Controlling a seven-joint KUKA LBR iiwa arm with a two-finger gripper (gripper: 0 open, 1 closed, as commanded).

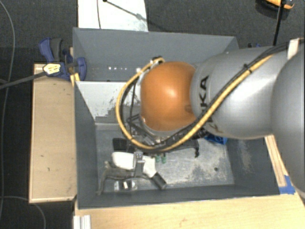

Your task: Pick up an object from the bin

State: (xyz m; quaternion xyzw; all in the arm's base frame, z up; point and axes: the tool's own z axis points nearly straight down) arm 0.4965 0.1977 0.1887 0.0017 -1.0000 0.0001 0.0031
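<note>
My gripper reaches down under the orange wrist cover into the front left part of the bin. It stands right beside a white blocky object, touching or nearly touching its right side. A second white piece lies just to the gripper's right, with a small green bit beside it. A dark tool with long thin arms lies in front of the white object, near the bin's front wall. A small black thing sits just behind the white object.
A blue object peeks out from under the arm at the right of the bin floor, with a black piece near it. The arm and its cover hide the middle and back of the bin.
</note>
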